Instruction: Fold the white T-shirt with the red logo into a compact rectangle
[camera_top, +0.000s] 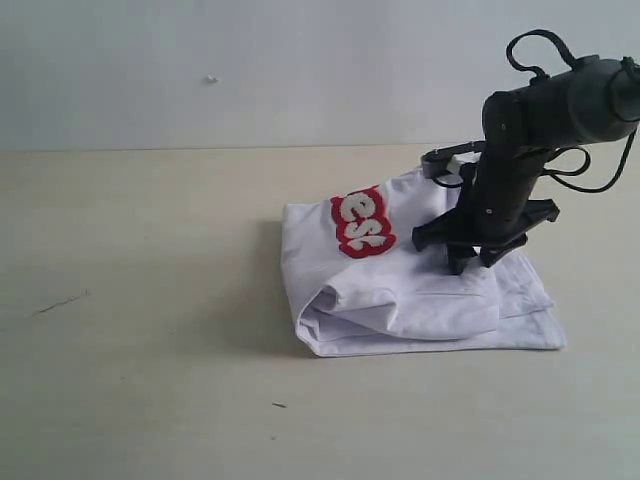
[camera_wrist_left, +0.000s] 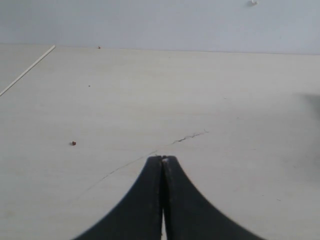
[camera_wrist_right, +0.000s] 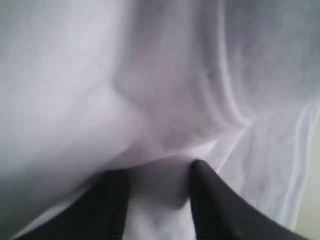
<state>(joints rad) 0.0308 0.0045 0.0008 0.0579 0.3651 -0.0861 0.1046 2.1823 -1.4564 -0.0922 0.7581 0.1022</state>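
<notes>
Pale beige table (camera_top: 150, 300) carrying a partly folded white T-shirt (camera_top: 400, 290) right of centre, red logo (camera_top: 362, 223) facing up — a faint dark scratch (camera_top: 60, 302) towards the table's left.

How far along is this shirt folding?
Done: the white cotton T-shirt with fuzzy red lettering lies folded into a rough bundle. In hand: the open right tool straddles a cloth ridge; the left tool rests shut. Left: flattening the bulging fold into a neat rectangle.
</notes>
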